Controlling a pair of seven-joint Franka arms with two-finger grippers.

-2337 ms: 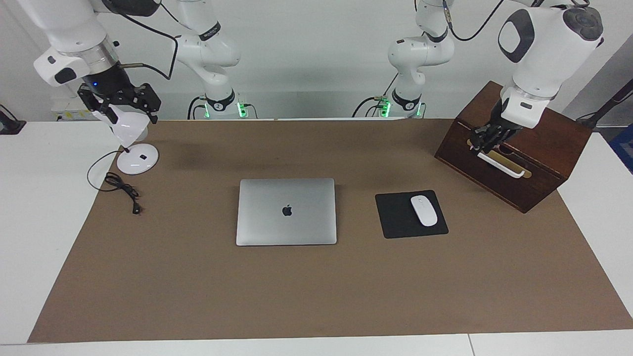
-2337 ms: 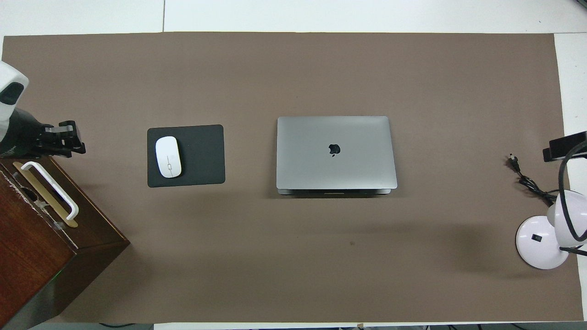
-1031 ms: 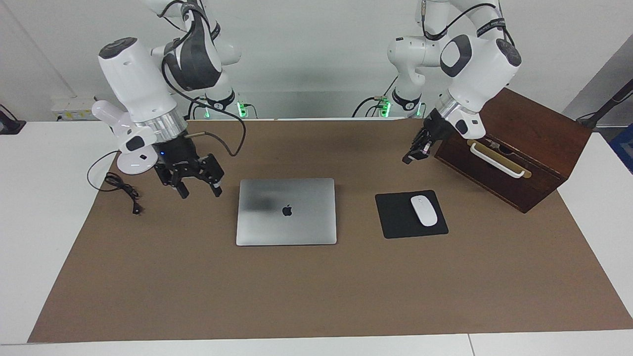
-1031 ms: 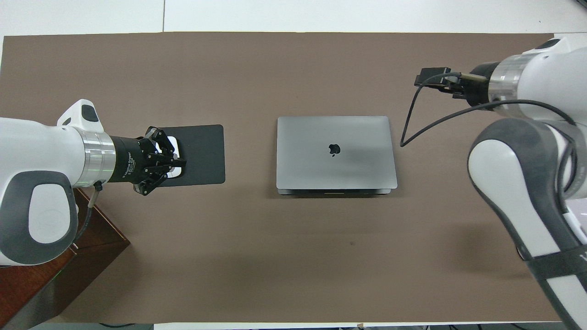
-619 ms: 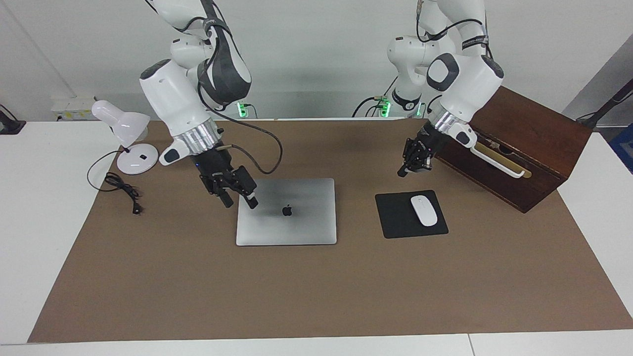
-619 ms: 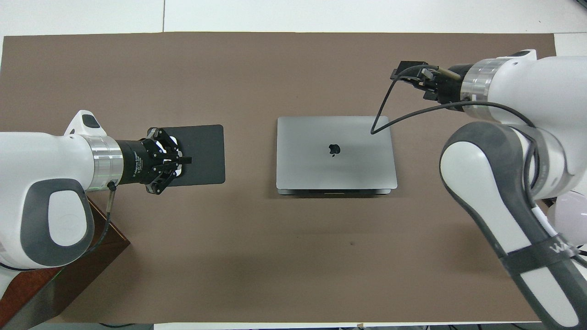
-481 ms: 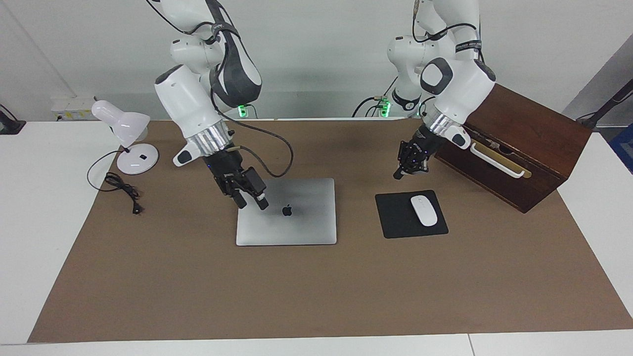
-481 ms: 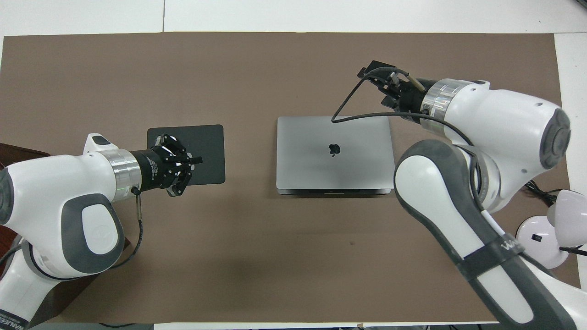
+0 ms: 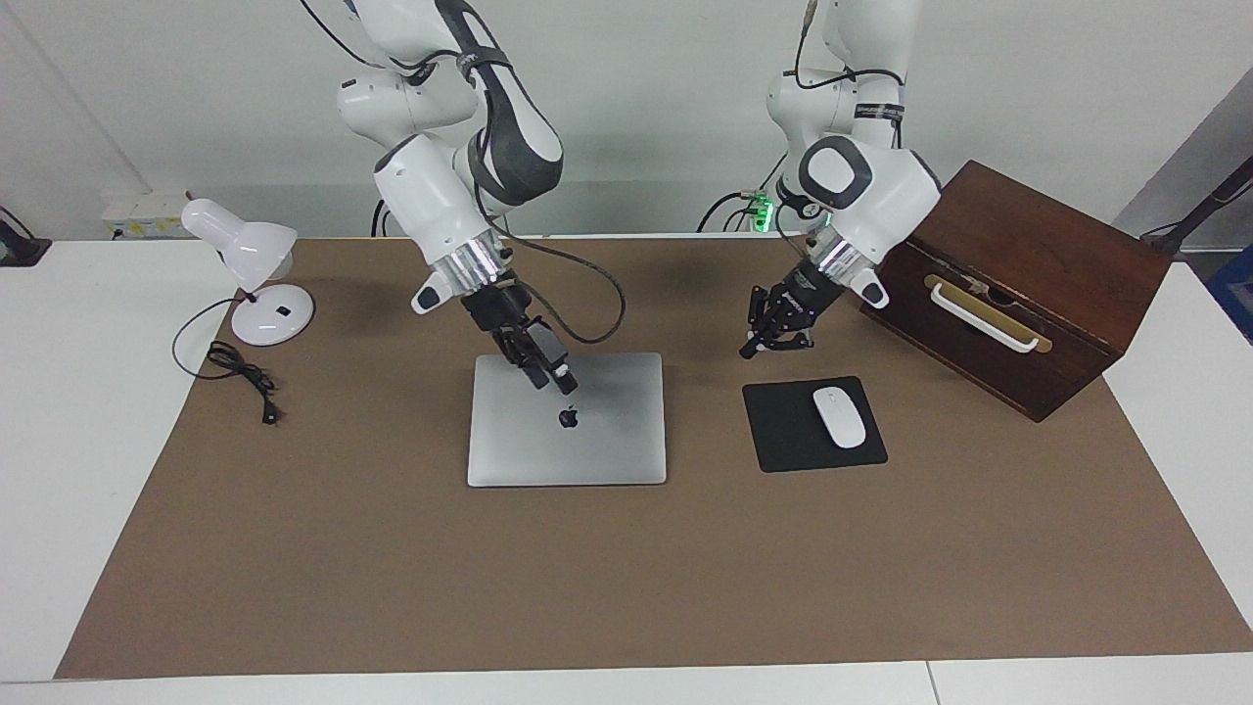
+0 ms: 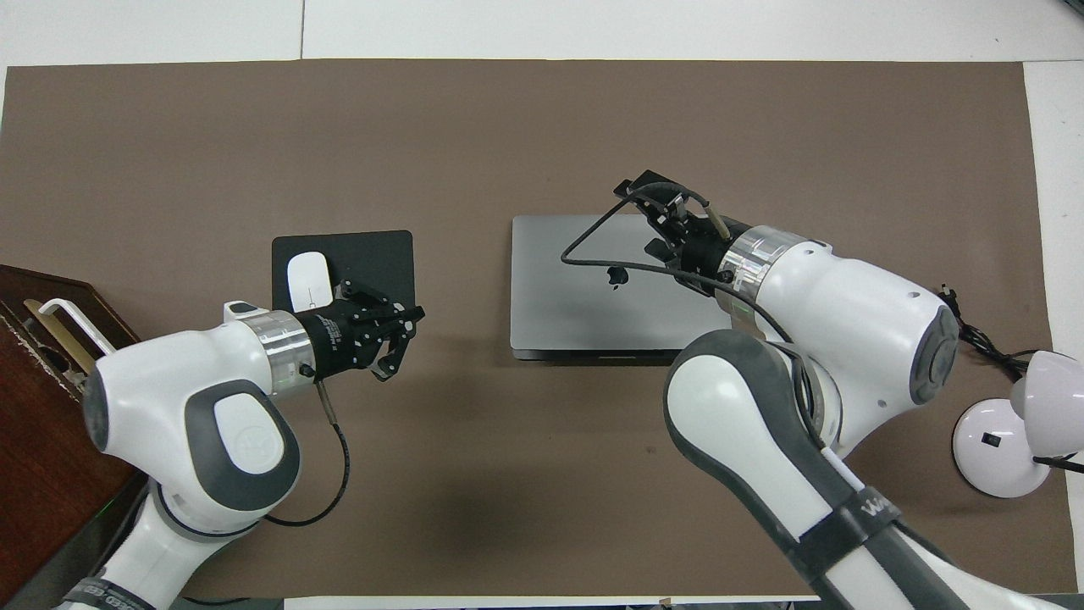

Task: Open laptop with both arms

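Still closed: laptop handling notes

Slim silver-grey rectangular laptop, dark logo on the lid, lies flat and shut at the middle of the brown table mat. In the overhead view the thin seam and notch show on the edge nearer the robots. Judged stiff, smooth and slippery metal, moderately heavy, hinge and screen fragile. Likely hold: one arm presses the base down or steadies it, the other lifts the lid at that notch edge; a pinch on the flat lid would slip.

Right gripper hangs over the lid's robot-side portion, close to the logo; fingers wide open, contact not evident. Left gripper, fingertips pressed together, empty, is at the laptop-side edge of the black square mouse pad carrying a white oval mouse.
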